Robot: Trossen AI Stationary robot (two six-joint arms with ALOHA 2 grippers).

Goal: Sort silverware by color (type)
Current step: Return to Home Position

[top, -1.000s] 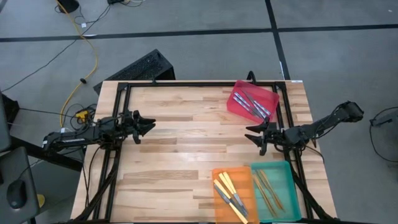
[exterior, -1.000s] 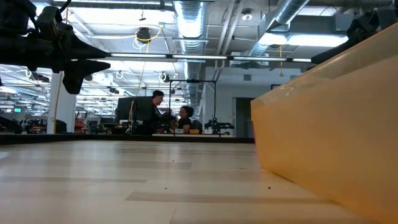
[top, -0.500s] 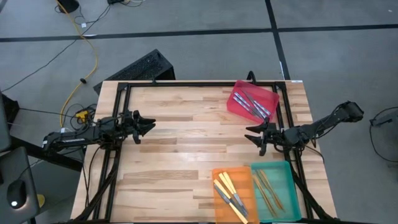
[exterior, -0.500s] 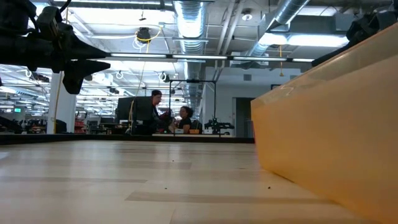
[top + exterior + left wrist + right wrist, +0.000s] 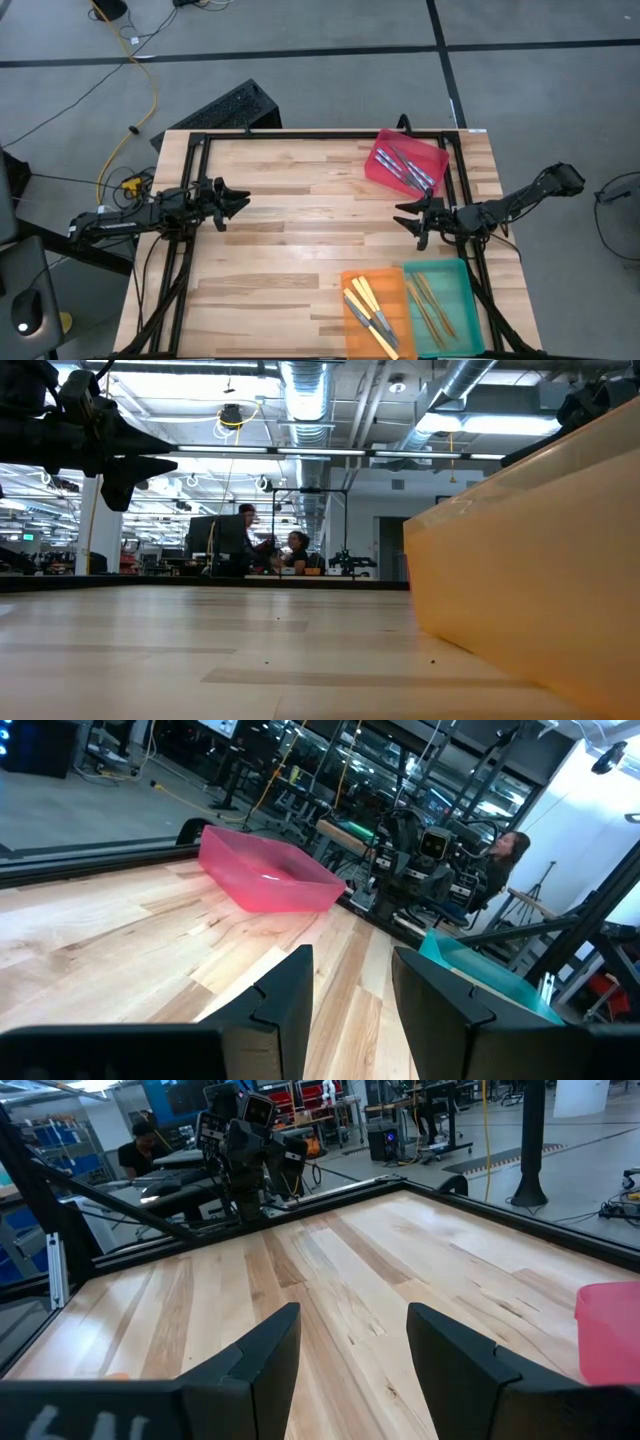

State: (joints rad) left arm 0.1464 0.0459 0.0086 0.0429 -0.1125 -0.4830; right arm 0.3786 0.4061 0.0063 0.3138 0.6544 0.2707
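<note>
Your left hand [image 5: 238, 204] and right hand [image 5: 408, 216] hover released and empty at opposite sides of the table [image 5: 300, 235], since all silverware [image 5: 405, 168] lies sorted in trays [image 5: 458, 285].

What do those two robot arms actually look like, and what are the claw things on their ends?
Both are slim, jointed black arms. The left gripper and right gripper each end in two flat, angular dark fingers, like blunt pincers.

The pale plank-built wooden bench [image 5: 300, 220] is finished smooth with a soft sheen. The red rectangular tray [image 5: 262, 882] and the orange rectangular tray [image 5: 540, 560] are moulded in translucent, frosted plastic. The dark fingers [image 5: 285, 1010] of the left claw [image 5: 352, 965] are finished matt.
</note>
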